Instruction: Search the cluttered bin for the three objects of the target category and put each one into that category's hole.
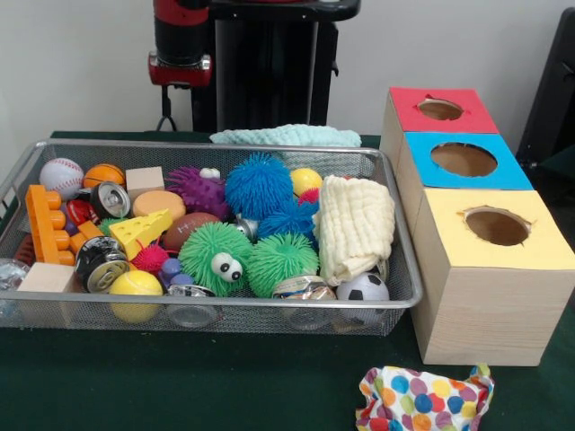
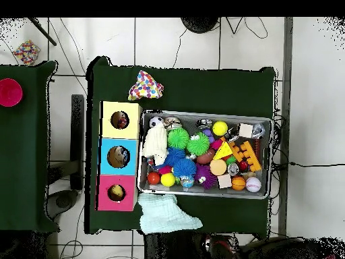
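front view: wire mesh bin point(image 1: 395, 296) below the gripper point(image 1: 167, 119), whose state cannot be told; holds fuzzy balls, cans, baseball point(image 1: 61, 177), cheese wedge point(image 1: 140, 233), folded cloth point(image 1: 357, 226). overhead view: three-hole box point(image 2: 102, 165), something in each hole; bin's long axis left-right.

A table point(image 1: 207, 386) covered in dark green cloth is shown. A wire mesh bin point(image 1: 216, 310) filled with toys is placed at its middle. A wooden box point(image 1: 490, 310) with yellow, blue and red tops, each cut with a round hole, is set just beside one end of the bin. A polka-dot cloth point(image 1: 422, 400) is laid at one long edge near the box, and a pale mint towel point(image 2: 167, 214) is draped over the opposite edge.
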